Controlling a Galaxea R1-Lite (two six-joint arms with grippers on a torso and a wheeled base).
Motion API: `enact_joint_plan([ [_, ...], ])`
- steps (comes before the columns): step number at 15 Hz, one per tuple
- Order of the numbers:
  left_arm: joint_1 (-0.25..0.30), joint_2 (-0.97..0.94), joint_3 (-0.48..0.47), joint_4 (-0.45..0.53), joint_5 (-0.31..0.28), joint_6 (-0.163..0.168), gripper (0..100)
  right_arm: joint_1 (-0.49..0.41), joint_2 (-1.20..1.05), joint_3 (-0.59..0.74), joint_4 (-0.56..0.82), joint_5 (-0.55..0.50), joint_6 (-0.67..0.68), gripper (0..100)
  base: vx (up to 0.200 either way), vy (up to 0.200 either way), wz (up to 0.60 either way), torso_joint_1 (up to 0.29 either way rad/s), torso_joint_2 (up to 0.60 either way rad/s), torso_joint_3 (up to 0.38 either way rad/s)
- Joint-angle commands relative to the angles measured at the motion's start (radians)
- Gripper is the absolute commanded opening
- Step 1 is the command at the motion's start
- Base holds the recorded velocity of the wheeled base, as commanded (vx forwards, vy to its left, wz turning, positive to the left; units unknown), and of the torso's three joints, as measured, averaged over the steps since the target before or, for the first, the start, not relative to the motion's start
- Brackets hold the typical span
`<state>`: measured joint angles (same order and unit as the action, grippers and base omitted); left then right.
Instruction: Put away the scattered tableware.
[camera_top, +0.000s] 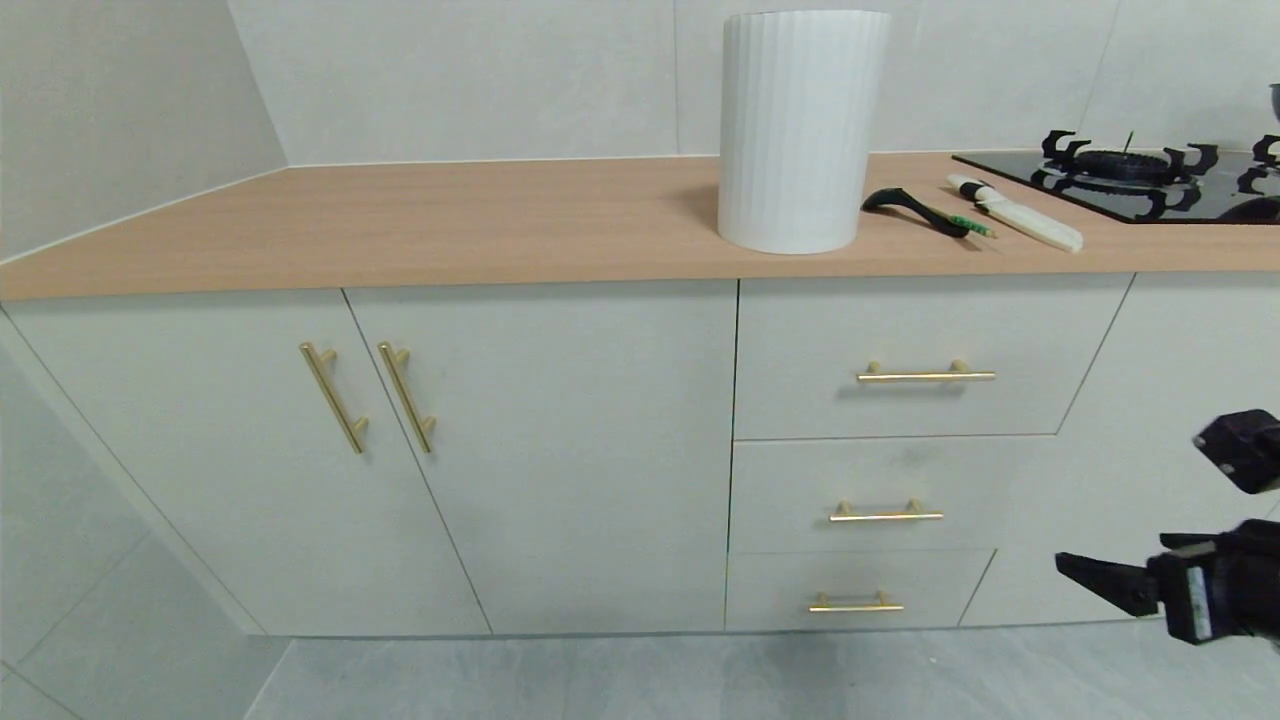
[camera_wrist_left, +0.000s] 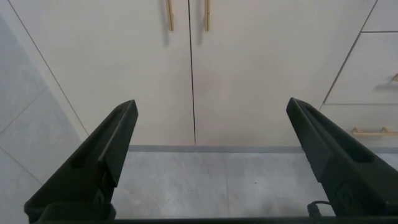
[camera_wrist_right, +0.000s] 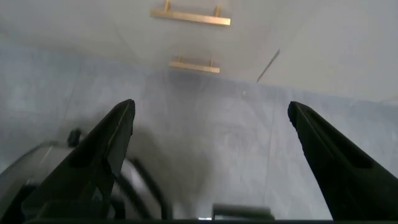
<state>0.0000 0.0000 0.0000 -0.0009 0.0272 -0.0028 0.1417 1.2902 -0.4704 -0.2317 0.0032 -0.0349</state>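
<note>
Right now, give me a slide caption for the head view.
White ribbed cylinder, black utensil and white utensil on wooden counter beside the hob; right gripper hangs low, open.

The left claw (camera_wrist_left: 211, 104) is presenting two matte black fingers (camera_wrist_left: 99, 162). Each one is tapering as a long wedge to a blunt, squared tip, with a flat inner face and a shallow recess running along its upper side. A thin dark cable (camera_wrist_left: 318, 205) is looping at the base of one finger. The right claw (camera_wrist_right: 211, 104) is showing the same black wedge-shaped fingers (camera_wrist_right: 329, 155). In the head view, one finger is projecting from a black block housing (camera_top: 1235, 590) that is carrying a pale strip (camera_top: 1196, 590).
</note>
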Motion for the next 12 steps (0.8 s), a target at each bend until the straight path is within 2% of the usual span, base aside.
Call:
enact_joint_plan([
  [1, 0.000, 0.002, 0.000, 0.001, 0.000, 0.000, 100, 0.007, 0.365, -0.080, -0.175, -0.011, 0.000, 100, 0.000, 0.000, 0.00, 0.000, 0.00, 0.000],
  [5, 0.000, 0.002, 0.000, -0.001, 0.000, 0.000, 100, 0.018, 0.659, -0.122, -0.397, -0.022, 0.001, 100, 0.000, 0.000, 0.00, 0.000, 0.00, 0.000],
  [7, 0.000, 0.002, 0.000, -0.001, 0.000, 0.000, 100, 0.032, 0.796, -0.111, -0.534, -0.058, 0.003, 100, 0.000, 0.000, 0.00, 0.000, 0.00, 0.000],
  [9, 0.000, 0.002, 0.000, -0.001, 0.000, 0.000, 100, 0.041, 0.883, -0.100, -0.690, -0.104, 0.010, 100, 0.000, 0.000, 0.00, 0.000, 0.00, 0.000],
  [12, 0.000, 0.002, 0.000, 0.001, 0.000, 0.000, 100, 0.041, 0.956, -0.096, -0.851, -0.109, 0.046, 100, 0.000, 0.000, 0.00, 0.000, 0.00, 0.000],
])
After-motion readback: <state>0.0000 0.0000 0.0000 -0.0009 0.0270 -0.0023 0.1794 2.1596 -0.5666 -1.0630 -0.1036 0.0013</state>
